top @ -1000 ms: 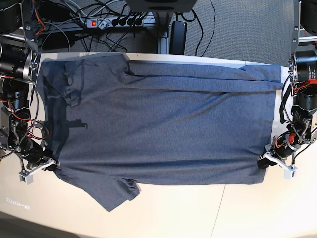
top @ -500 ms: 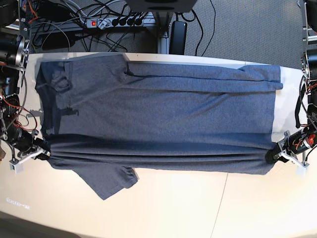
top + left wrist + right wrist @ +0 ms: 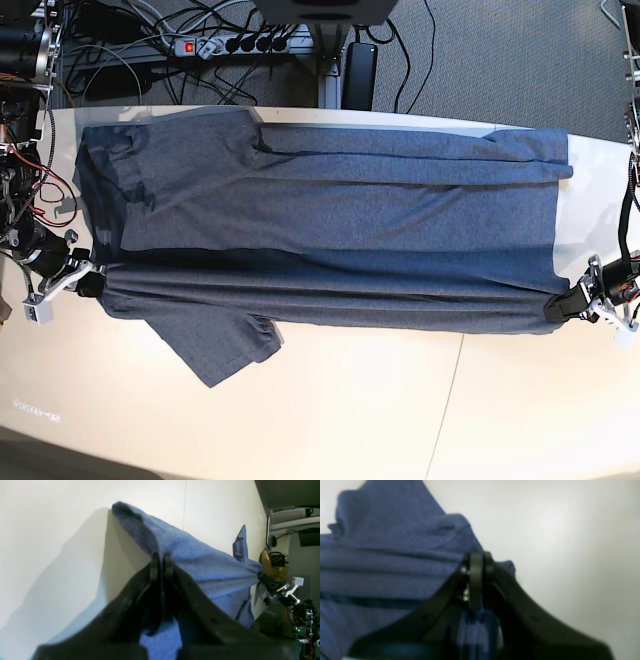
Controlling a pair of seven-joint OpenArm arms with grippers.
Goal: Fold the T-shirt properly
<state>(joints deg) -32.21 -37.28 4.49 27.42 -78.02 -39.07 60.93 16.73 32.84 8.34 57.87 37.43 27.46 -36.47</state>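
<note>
The dark blue-grey T-shirt [image 3: 330,220] lies spread lengthwise across the table, plain side up, its near long edge lifted and pulled taut. My left gripper [image 3: 562,307] is shut on the shirt's hem corner at the base view's right; the wrist view shows its jaws pinched on the cloth [image 3: 175,555]. My right gripper [image 3: 88,282] is shut on the shoulder end at the left, its jaws pinched on the fabric [image 3: 395,562]. One sleeve [image 3: 215,345] hangs toward the front. The far long edge is folded over in a strip [image 3: 420,160].
The cream table [image 3: 400,420] has a seam line running down its front. A power strip [image 3: 235,44] and cables lie on the grey floor behind the table. Arm bases stand at both table ends.
Both grippers have lifted the shirt's near edge and pulled it taut outward. The edge has risen toward the shirt's middle, and the sleeve has moved up with it.
</note>
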